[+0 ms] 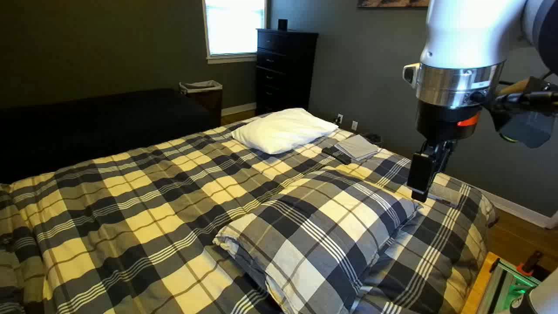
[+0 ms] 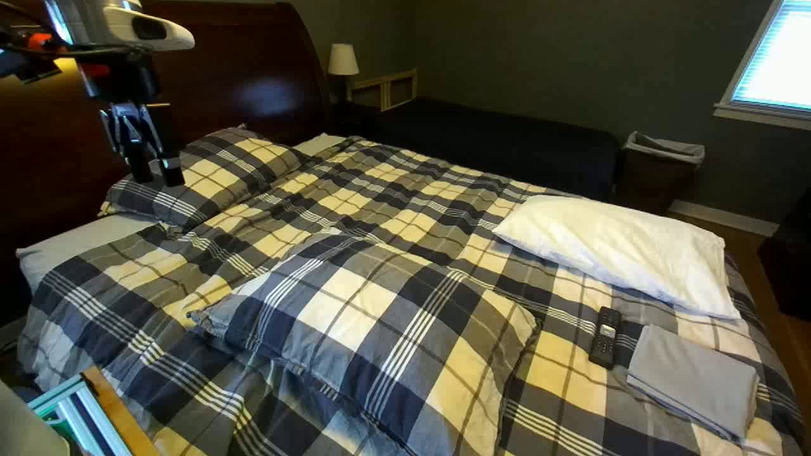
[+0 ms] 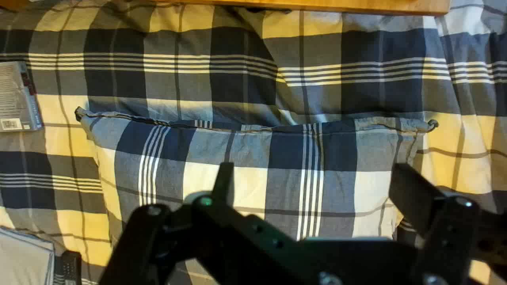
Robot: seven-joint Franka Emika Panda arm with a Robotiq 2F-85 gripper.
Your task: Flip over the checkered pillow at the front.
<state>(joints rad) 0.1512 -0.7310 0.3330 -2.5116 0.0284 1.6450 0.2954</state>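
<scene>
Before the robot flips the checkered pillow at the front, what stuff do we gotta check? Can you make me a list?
1. Tool open: ok, its fingers stand wide apart.
2. Tool gripping the front pillow: not ok, it hangs above the bed, holding nothing.
3. White pillow off the front pillow: ok, they lie apart in both exterior views.
4. Handset and grey cloth off the front pillow: ok, both lie on the bed, apart from it.
5. Nothing hidden under the front pillow: cannot tell, its underside doesn't show.
</scene>
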